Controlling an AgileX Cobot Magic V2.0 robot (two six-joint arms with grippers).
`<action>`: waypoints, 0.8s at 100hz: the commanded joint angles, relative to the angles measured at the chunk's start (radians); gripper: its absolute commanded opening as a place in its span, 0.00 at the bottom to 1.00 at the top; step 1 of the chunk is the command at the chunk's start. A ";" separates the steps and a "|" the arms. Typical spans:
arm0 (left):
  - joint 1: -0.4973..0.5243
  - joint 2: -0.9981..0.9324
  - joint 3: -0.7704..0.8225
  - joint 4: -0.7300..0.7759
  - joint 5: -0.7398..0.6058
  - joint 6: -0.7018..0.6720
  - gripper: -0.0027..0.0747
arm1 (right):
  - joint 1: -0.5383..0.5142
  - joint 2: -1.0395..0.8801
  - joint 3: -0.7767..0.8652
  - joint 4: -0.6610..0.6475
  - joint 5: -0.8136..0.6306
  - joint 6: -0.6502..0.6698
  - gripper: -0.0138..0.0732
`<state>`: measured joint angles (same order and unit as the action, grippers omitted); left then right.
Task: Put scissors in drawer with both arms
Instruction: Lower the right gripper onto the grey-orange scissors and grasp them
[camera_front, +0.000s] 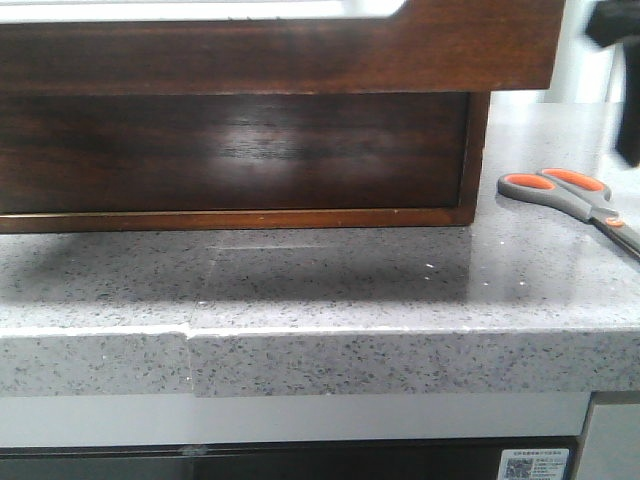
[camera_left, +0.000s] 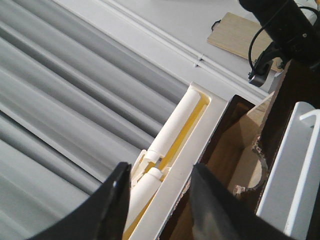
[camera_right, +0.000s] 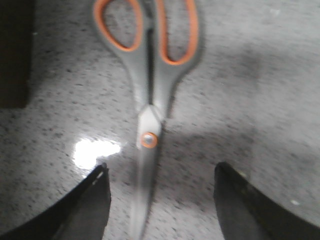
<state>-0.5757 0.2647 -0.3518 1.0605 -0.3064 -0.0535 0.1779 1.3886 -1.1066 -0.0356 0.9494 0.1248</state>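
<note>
Hovering right claw (camera_right: 160, 200), jaws wide, straddles the scissors (camera_right: 150, 100) lying flat on the bench (camera_front: 330, 290) right of the drawer (camera_front: 235, 150) (left claw (camera_left: 157, 200) also spread, up by the cabinet top): pick step, next descend and pinch the blades.

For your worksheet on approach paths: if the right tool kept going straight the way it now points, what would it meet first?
Most likely the scissors: their blades lie between the open fingers of the right tool, flat on the speckled countertop. How far above them it is can't be judged.
</note>
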 joint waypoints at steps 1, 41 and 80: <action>-0.005 0.011 -0.029 -0.038 -0.022 -0.019 0.39 | 0.007 0.009 -0.053 -0.009 -0.014 -0.009 0.62; -0.005 0.011 -0.029 -0.038 -0.013 -0.020 0.39 | 0.007 0.165 -0.127 -0.009 0.026 -0.009 0.62; -0.005 0.011 -0.029 -0.038 0.002 -0.021 0.39 | 0.007 0.238 -0.127 -0.009 0.066 -0.015 0.61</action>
<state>-0.5757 0.2647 -0.3518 1.0581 -0.2826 -0.0600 0.1844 1.6372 -1.2124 -0.0288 1.0029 0.1222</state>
